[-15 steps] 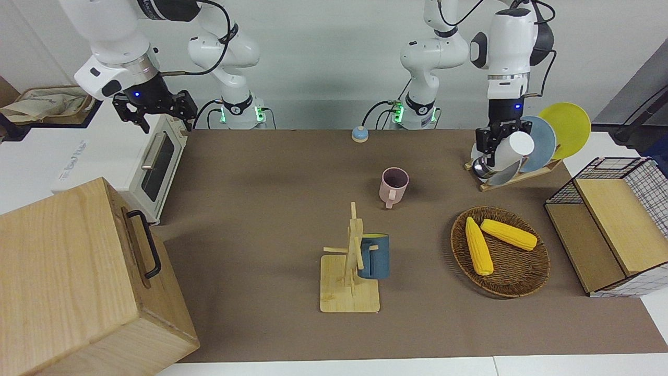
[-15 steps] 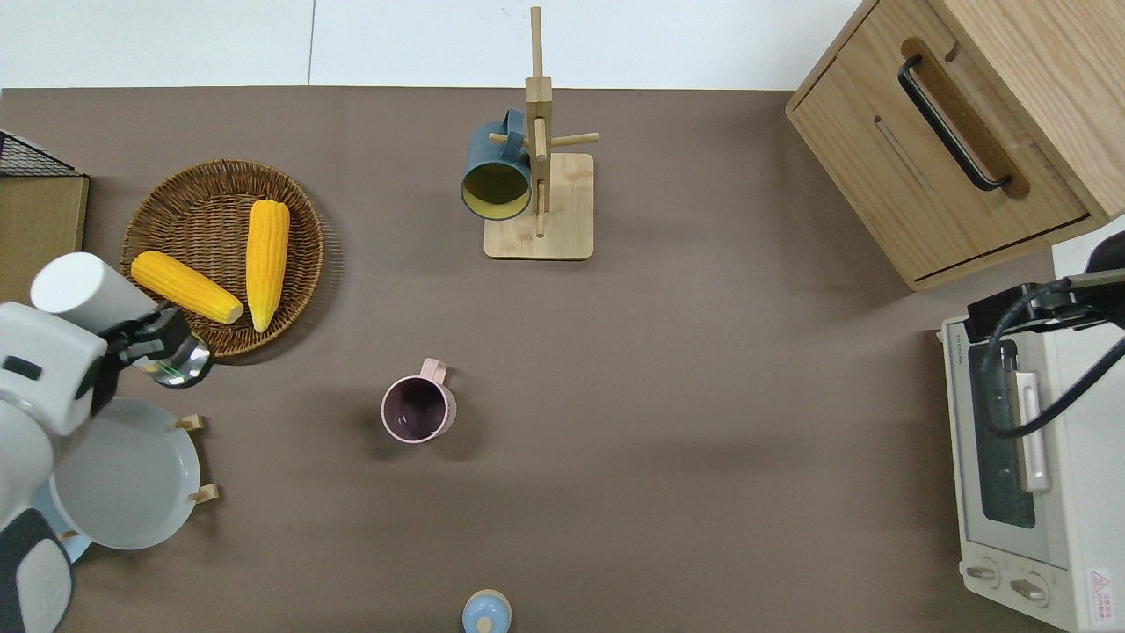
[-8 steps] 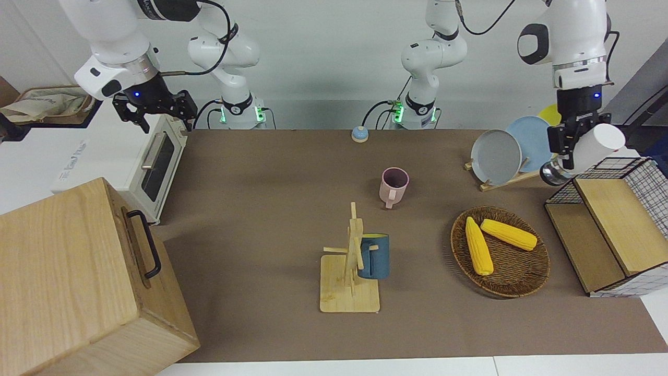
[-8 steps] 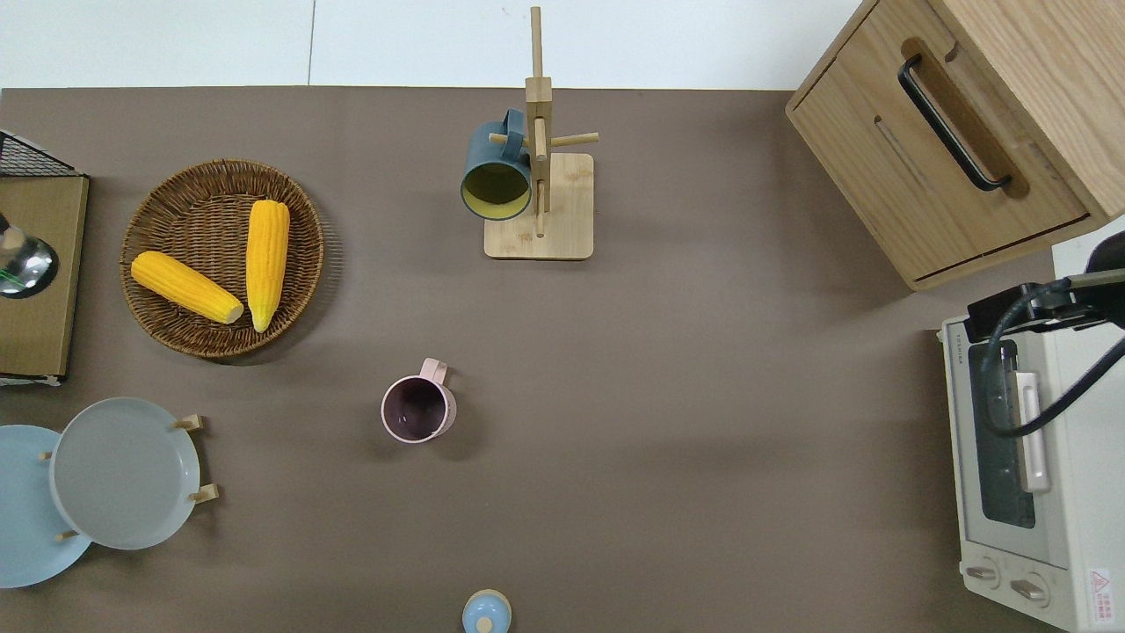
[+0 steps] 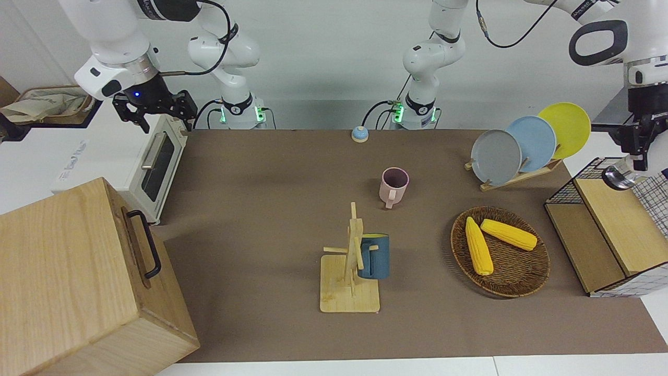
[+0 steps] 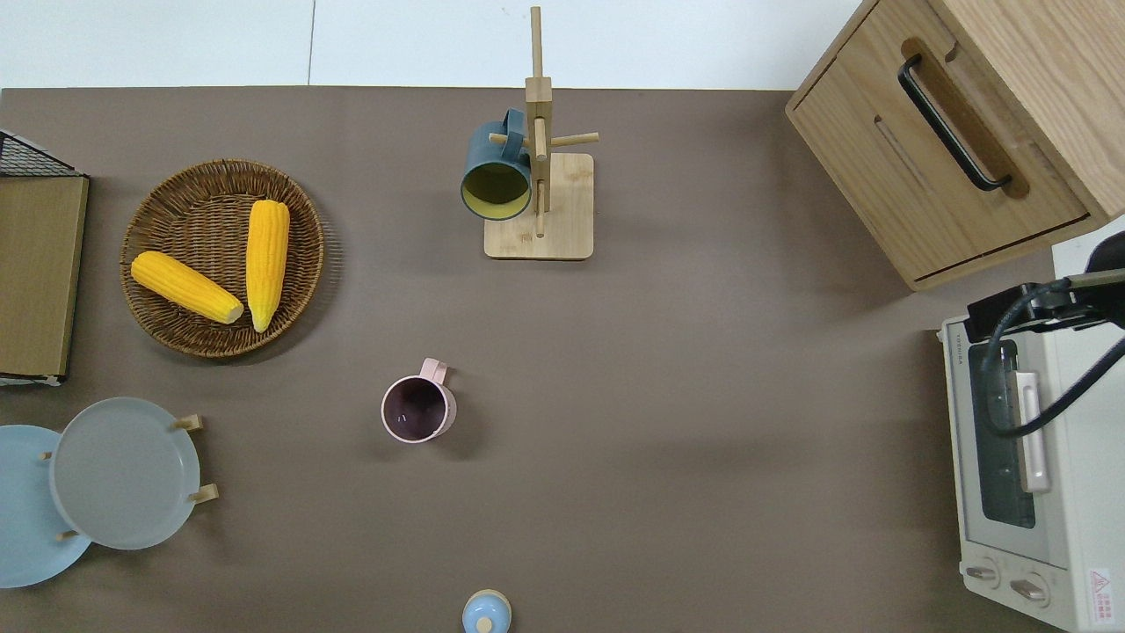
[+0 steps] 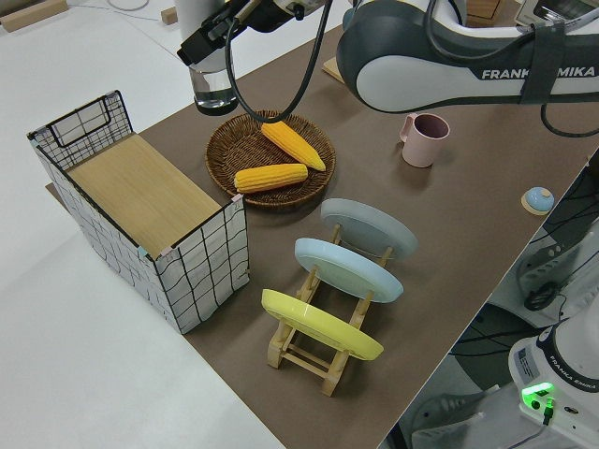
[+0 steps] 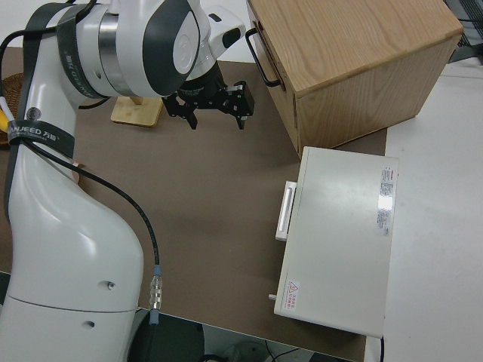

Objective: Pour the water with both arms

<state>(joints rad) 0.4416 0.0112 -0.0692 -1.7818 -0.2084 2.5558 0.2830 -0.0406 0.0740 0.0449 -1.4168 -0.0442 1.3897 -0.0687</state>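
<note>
Gripping a white, clear-ended canister around its middle, the left gripper (image 5: 637,140) is hanging at the left arm's end of the bench (image 6: 703,396), its jaws closed on the canister above the wire crate (image 5: 616,224) with the wooden shelf. The wicker basket (image 6: 167,185) holding two corn cobs (image 6: 264,264) is lying just beside that crate, toward the right arm's end. A pink mug (image 6: 418,409) is standing upright near the bench's middle, nearer to the robots than the basket. The right gripper (image 5: 156,112) is sitting parked, its jaws spread wide and holding nothing.
</note>
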